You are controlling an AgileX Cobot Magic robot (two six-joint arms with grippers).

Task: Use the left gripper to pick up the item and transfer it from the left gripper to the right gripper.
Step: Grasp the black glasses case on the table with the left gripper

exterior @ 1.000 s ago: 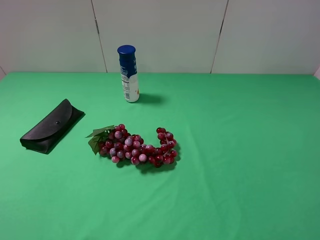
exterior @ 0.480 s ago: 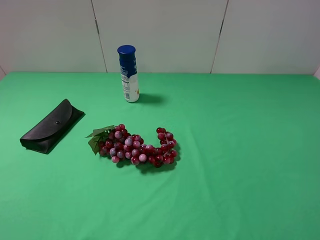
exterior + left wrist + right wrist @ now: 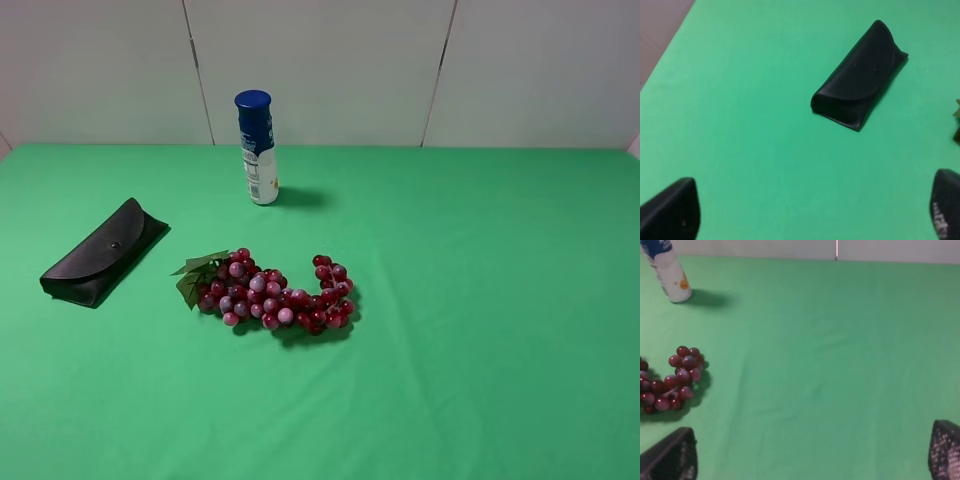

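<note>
The item, a flat black glasses case (image 3: pixel 103 252) with a fold-over flap and small snap, lies on the green cloth at the left. The left wrist view shows the case (image 3: pixel 858 76) some way ahead of my left gripper (image 3: pixel 810 212), whose two black fingertips (image 3: pixel 671 210) stand far apart with nothing between them. My right gripper (image 3: pixel 812 450) is also open and holds nothing; only its mesh-patterned fingertips (image 3: pixel 946 447) show, above bare cloth. Neither arm appears in the exterior high view.
A bunch of red grapes (image 3: pixel 272 293) with green leaves lies near the middle, right of the case, also seen as grapes (image 3: pixel 670 380) in the right wrist view. A blue-capped bottle (image 3: pixel 257 148) stands upright at the back. The table's left edge (image 3: pixel 665 55) runs near the case.
Nothing has moved in the exterior high view; the case, grapes and bottle lie as before.
</note>
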